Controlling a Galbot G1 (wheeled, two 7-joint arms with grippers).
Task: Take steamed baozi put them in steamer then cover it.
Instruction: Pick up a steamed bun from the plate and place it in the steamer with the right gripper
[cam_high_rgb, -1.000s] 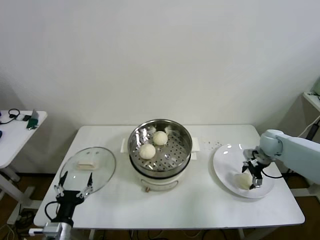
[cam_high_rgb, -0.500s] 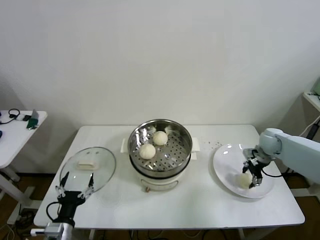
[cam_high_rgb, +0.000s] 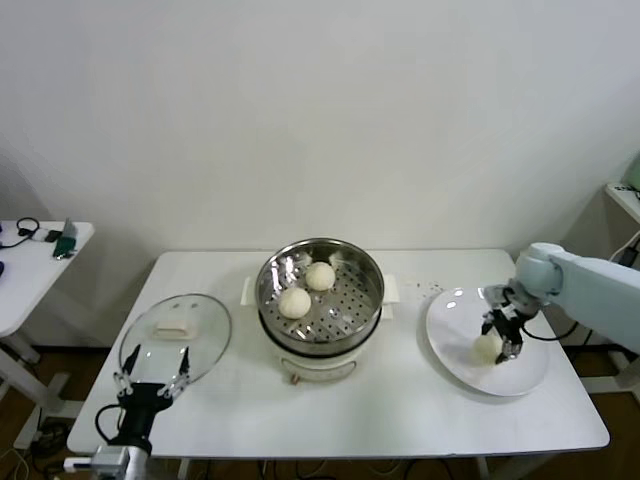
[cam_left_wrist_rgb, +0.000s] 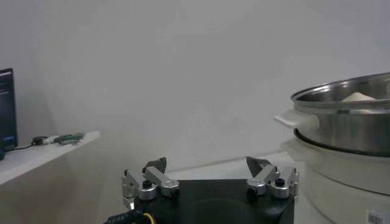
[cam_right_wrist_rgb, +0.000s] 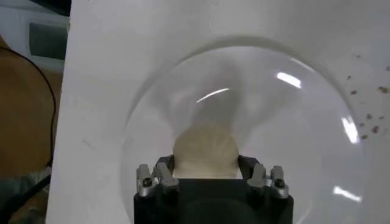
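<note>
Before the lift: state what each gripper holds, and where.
Right gripper is shut on a baozi over the plate, fingers on its sides. Left gripper holds nothing.

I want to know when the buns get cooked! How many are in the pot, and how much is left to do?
Two baozi already sit in the steamer. The right gripper is shut on a third bun above the plate. That bun must go in, then the cover, lying near the open left gripper, goes on.

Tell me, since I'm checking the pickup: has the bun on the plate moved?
Yes. The bun, gripped by the right gripper, is now slightly above the plate.
</note>
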